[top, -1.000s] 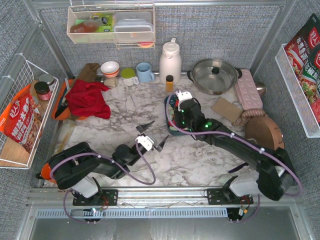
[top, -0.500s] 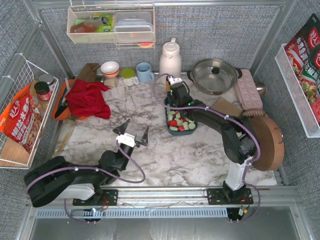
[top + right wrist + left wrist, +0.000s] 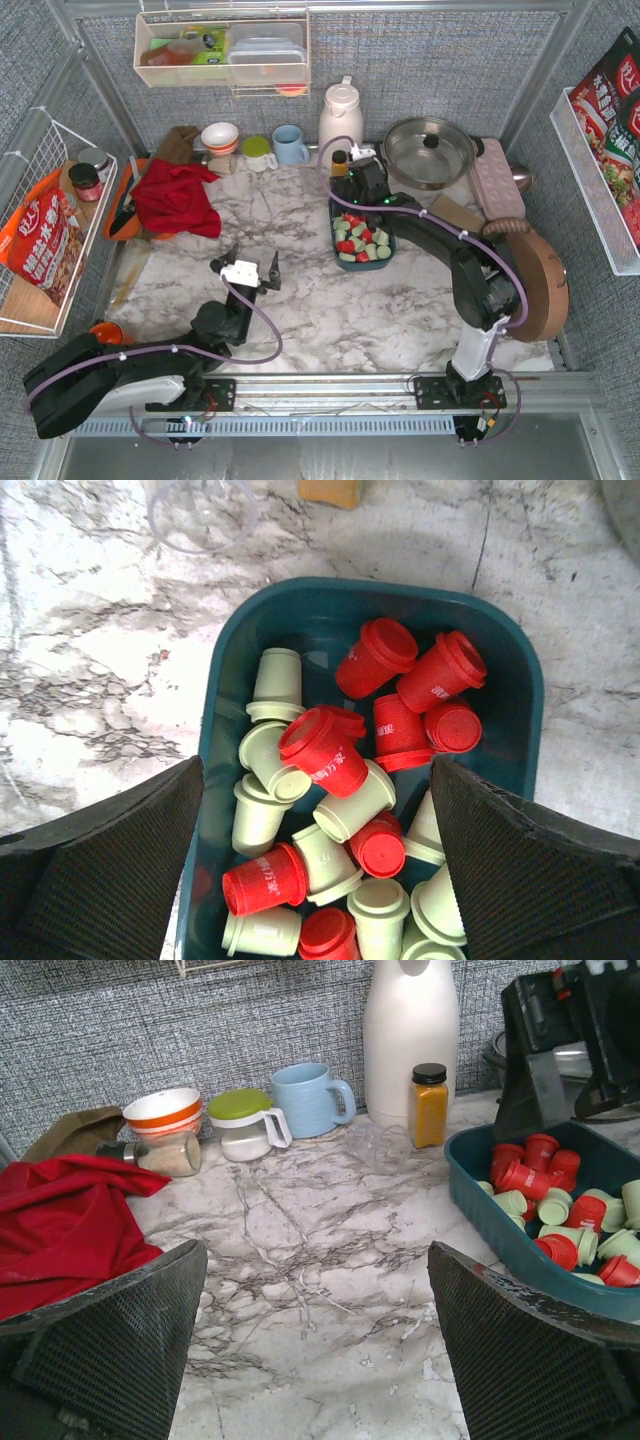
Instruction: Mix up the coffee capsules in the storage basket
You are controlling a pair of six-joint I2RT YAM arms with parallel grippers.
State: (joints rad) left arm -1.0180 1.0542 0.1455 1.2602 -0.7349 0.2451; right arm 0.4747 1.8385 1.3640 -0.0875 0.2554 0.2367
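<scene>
The capsules (image 3: 322, 748) are light, stiff little plastic cups, likely slippery and quick to roll; a pinch across one tapered body below its rim looks safest. Red and pale green, they lie jumbled in the dark teal basket (image 3: 300, 610) near the far edge of the desk (image 3: 300, 220), right of middle. The right fingers (image 3: 110, 860) hang wide above it, empty; the left fingers (image 3: 110, 1330), well apart, also stand wide and empty.

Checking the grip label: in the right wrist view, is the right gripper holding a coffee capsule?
No, the right gripper stands wide open over the teal storage basket, the coffee capsules lying loose inside.
</scene>
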